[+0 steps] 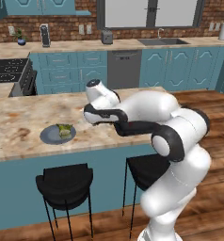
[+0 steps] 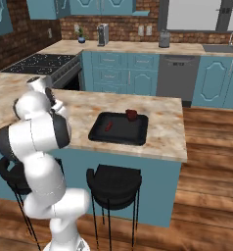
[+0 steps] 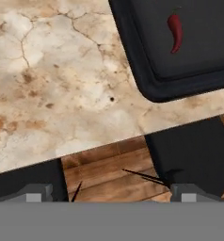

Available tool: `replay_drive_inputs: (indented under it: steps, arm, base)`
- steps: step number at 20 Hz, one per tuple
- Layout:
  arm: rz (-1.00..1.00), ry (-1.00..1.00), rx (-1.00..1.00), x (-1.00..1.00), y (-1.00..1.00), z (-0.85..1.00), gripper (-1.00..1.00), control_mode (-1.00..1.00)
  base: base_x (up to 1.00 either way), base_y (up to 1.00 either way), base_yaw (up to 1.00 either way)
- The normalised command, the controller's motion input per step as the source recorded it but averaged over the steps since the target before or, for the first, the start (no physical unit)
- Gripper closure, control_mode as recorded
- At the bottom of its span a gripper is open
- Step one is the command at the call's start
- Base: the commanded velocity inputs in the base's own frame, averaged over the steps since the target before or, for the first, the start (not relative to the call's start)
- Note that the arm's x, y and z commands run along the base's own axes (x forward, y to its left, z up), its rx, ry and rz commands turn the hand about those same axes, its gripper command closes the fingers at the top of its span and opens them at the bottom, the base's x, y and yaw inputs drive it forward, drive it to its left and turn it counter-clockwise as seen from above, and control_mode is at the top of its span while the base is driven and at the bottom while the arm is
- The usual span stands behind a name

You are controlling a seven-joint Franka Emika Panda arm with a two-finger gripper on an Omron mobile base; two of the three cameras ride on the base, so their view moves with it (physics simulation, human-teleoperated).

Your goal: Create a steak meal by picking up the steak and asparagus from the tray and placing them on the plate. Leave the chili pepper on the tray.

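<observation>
Asparagus [image 1: 64,130] on grey-blue plate [image 1: 49,137], steak [image 2: 131,114] and chili pepper [image 2: 108,127] on black tray [image 2: 100,132]

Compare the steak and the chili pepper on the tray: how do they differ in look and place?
The steak is a dark red-brown, chunky lump; the chili pepper is bright red, slimmer and smaller. The steak sits near the far rim of the tray; the chili pepper lies nearer its middle. Both rest on the black tray, apart from each other.

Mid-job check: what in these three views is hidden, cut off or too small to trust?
- Pincer: hand view's bottom edge crops the tips; still visibly open and empty.
- Tray: hand view cuts off most of it; the chili pepper shows.
- Asparagus on the plate: too small in the left base view to show how it lies.
</observation>
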Motion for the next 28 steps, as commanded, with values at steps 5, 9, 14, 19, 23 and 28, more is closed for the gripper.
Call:
replay_drive_inputs:
  steps: [5, 9, 14, 19, 23, 28]
  arm:
    - [0.14, -0.01, 0.01, 0.1, -0.95, 0.41, -1.0, -1.0]
    - [0.1, 0.0, -0.02, 0.24, -0.98, 0.29, -1.0, -1.0]
    - [0.07, 0.05, -0.08, 0.32, -0.9, 0.17, -1.0, -1.0]
    - [0.01, 0.08, -0.01, 0.46, -0.75, -0.08, -1.0, -1.0]
    - [0.0, 0.0, 0.0, 0.49, -0.72, -0.06, -1.0, -1.0]
    - [0.0, 0.0, 0.03, 0.64, -0.58, 0.0, -1.0, -1.0]
  base:
    - [0.0, 0.0, 0.0]
    - [0.0, 0.0, 0.0]
    - [0.0, 0.0, 0.0]
    - [0.0, 0.0, 0.0]
    - [0.0, 0.0, 0.0]
    - [0.0, 0.0, 0.0]
